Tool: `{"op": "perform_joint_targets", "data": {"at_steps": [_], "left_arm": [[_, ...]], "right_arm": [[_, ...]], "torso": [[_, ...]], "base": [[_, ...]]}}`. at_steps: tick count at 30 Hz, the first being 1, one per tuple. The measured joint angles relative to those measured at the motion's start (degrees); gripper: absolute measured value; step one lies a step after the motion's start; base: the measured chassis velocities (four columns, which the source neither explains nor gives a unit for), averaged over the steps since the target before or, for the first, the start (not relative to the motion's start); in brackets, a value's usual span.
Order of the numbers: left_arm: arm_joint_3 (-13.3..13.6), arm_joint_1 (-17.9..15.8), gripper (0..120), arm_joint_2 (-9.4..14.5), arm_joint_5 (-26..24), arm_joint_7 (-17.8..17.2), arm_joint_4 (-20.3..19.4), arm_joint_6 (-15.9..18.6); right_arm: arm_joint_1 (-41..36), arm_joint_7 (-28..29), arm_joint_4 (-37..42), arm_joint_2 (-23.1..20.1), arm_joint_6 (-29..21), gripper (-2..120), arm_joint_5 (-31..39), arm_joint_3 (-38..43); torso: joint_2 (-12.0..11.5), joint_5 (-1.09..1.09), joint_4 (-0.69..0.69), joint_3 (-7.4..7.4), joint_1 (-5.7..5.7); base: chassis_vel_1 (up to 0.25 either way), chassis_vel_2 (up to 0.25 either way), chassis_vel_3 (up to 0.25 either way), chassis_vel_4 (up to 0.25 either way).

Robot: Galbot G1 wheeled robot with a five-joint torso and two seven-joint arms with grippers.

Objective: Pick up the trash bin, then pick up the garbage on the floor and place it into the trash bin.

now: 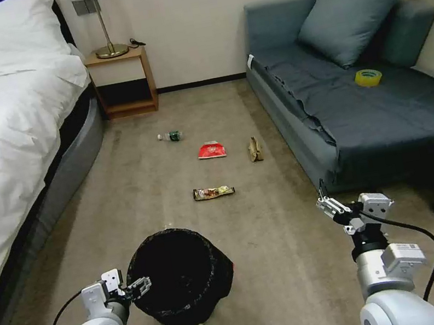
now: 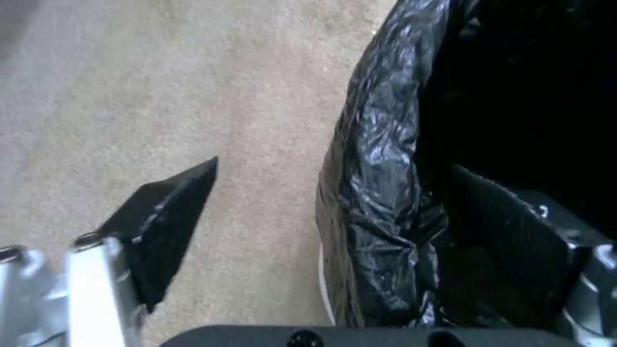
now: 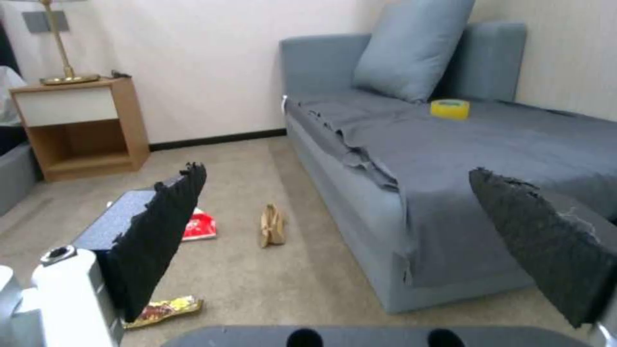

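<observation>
Your left end effector (image 1: 138, 288) sits at the near-left rim of the bin (image 1: 186, 295), fingers spread wide: the left wrist view shows one finger (image 2: 164, 226) outside over the carpet and the other inside the black liner (image 2: 379, 193), straddling the rim but not closed on it. The bin stands on the carpet (image 1: 274, 241) just ahead of you. Your right end effector (image 1: 328, 205) hangs wide open and empty near the sofa's (image 1: 376, 119) front corner.

Beyond the bin lie four pieces of litter, well apart: a brown-gold wrapper (image 1: 213, 192) nearest, a red packet (image 1: 211, 150), a tan paper bag (image 1: 255, 149) close to the sofa's edge, and a bottle (image 1: 170, 136) with a green label farthest off. No print on any of them can be read.

Open carpet runs between the bed (image 1: 2, 137) on your left and the sofa on your right. A yellow tape roll (image 1: 368, 77) rests on the sofa.
</observation>
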Motion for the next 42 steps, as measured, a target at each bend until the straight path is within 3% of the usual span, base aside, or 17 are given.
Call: {"op": "perform_joint_targets", "data": {"at_steps": [10,14,20,22,32,36,42], "left_arm": [[0.17,-0.87,57,-0.38,-1.80,-0.15,1.78,-0.40],[0.31,-1.14,36,-0.68,-2.92,-0.22,2.21,-0.47],[0.31,-1.17,20,-0.90,-4.51,-0.79,2.33,-0.49],[0.29,-1.18,8,-1.10,-5.52,-1.23,2.33,-0.50],[-0.76,-0.72,4,-1.86,-7.07,-2.10,1.49,-0.27],[-2.59,0.62,3,-2.51,-6.49,-2.34,-2.35,0.32],[-6.02,1.57,3,-3.34,0.10,-2.16,-9.03,0.28]], "right_arm": [[0.51,-0.02,-0.50,0.00,0.35,100,-0.12,-0.12],[0.72,-0.02,-0.80,0.00,0.70,100,-0.12,0.03],[0.74,-0.02,-0.89,0.00,0.93,100,-0.05,0.19],[0.74,-0.01,-0.89,0.00,0.99,100,0.14,0.30],[0.61,0.10,-0.63,-0.01,1.48,100,0.48,0.28],[0.80,0.87,-0.61,-0.38,2.92,100,1.66,0.19],[0.68,2.83,-0.24,-1.23,3.69,100,4.86,-0.10]], "torso": [[0.01,0.03,0.01,0.00,0.00],[0.01,0.05,0.01,-0.01,0.00],[0.01,0.04,0.02,-0.01,0.00],[0.01,0.03,0.02,-0.01,0.00],[0.01,-0.04,-0.01,0.00,0.00],[-0.01,-0.07,-0.03,0.01,0.00],[-0.01,0.00,-0.01,0.01,0.00]], "base": [[0.000,0.000,0.000,0.000],[0.000,0.000,0.000,0.000],[0.000,0.000,0.000,0.000],[0.000,0.000,0.000,0.000],[0.000,0.000,0.000,0.000],[0.000,0.000,0.000,0.000],[0.000,0.000,0.000,0.000]]}}
